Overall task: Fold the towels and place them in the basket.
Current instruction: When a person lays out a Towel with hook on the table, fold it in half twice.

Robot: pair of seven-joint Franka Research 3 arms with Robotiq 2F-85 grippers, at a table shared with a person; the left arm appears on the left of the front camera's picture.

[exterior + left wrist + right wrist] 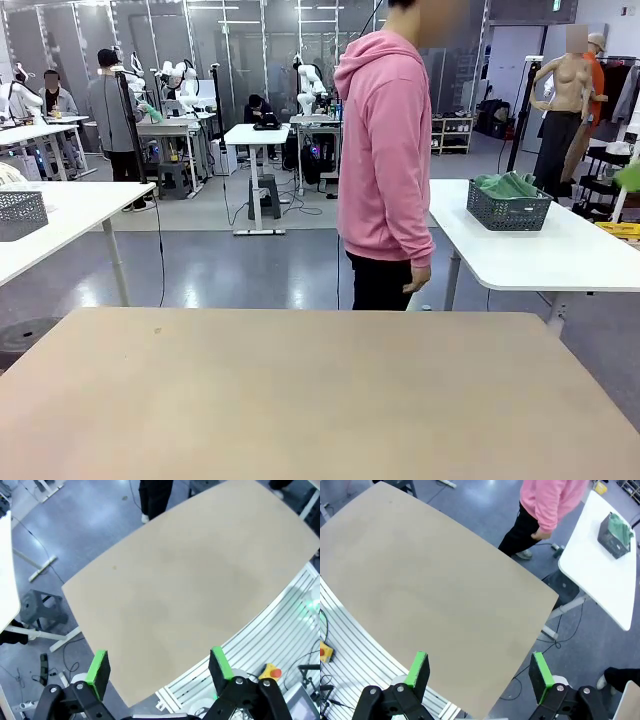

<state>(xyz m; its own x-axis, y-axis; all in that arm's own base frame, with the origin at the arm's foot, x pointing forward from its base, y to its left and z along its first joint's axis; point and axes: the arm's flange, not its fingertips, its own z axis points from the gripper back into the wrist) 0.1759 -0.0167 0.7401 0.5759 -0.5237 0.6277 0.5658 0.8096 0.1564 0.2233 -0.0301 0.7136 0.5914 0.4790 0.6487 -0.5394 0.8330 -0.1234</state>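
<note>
Judging by how things lie, nothing is begun: the basket (508,212) sits toward one end of the white table (560,255) behind the person (385,150), green towel (505,185) heaped inside — folded or not, too small to tell. Whether a blue-grey one lies beneath, I cannot tell. Left gripper (158,662) and right gripper (478,665) hang over the tan table (300,400), jaws wide, holding nothing.
</note>
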